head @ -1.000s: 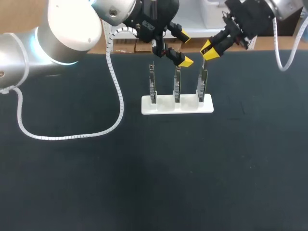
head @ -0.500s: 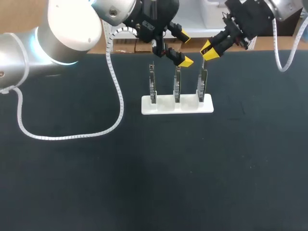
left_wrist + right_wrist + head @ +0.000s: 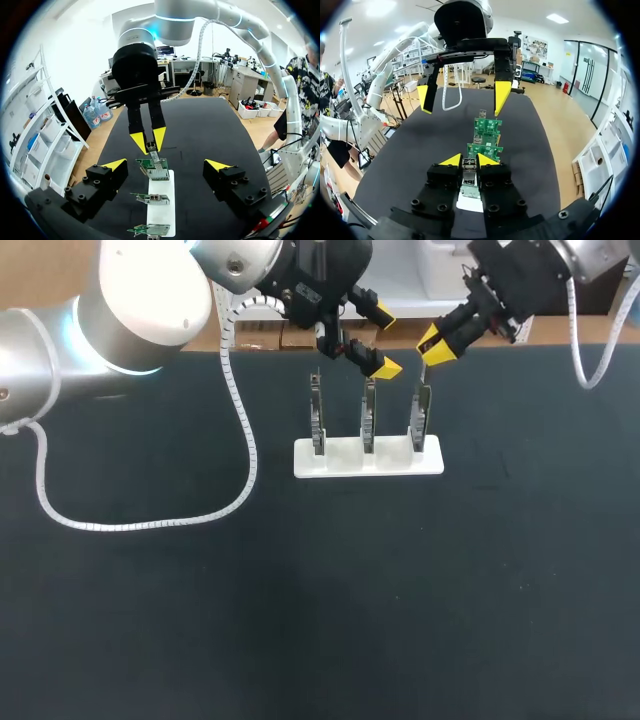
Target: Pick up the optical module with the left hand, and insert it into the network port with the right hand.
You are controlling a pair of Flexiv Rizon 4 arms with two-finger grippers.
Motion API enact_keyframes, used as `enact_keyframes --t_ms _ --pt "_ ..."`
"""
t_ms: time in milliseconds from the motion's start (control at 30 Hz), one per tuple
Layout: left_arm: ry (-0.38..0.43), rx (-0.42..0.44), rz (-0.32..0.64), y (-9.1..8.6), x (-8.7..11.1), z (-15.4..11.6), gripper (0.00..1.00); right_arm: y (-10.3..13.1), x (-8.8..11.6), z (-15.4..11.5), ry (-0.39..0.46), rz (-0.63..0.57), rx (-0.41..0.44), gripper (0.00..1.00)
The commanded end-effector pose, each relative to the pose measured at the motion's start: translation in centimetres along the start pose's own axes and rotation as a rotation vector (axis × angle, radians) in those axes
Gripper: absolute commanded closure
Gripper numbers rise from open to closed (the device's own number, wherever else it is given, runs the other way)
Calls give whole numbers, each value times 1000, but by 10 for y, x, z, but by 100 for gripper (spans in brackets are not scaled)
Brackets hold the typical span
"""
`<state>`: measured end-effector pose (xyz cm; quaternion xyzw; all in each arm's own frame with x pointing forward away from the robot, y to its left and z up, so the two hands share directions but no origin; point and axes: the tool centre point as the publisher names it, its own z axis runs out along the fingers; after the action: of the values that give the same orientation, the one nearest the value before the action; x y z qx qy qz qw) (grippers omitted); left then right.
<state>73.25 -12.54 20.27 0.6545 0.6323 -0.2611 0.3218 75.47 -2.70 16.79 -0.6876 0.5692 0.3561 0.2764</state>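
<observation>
A white stand [image 3: 338, 457] holds three upright circuit boards with network ports. My right gripper [image 3: 436, 344] hangs just above the right-hand board [image 3: 422, 410], shut on a small metal optical module [image 3: 469, 174] that points down at that board's top edge. In the left wrist view the module [image 3: 154, 153] shows between the right gripper's yellow tips [image 3: 149, 140], right over the farthest board. My left gripper [image 3: 381, 340] stands wide open and empty above the middle board [image 3: 368, 412]. In the right wrist view it [image 3: 463, 97] spans the row of boards.
The left-hand board [image 3: 316, 415] stands free of both grippers. A white cable [image 3: 150, 520] from my left arm loops over the dark table [image 3: 320, 620] to the left of the stand.
</observation>
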Motion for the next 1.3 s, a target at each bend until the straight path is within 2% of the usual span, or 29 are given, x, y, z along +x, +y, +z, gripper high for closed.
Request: enact_keyframes --t_ms 33,400,733,1300 --pt "7 2 -2 1 -1 0 0 6 1 1 0 3 12 99" --pt "7 2 -2 1 -1 0 0 12 -7 -1 10 -11 22 98" --pt "7 2 -2 1 -1 0 0 18 -3 -1 7 -2 36 98" --pt "7 2 -2 1 -1 0 0 13 -4 -4 7 -11 29 97"
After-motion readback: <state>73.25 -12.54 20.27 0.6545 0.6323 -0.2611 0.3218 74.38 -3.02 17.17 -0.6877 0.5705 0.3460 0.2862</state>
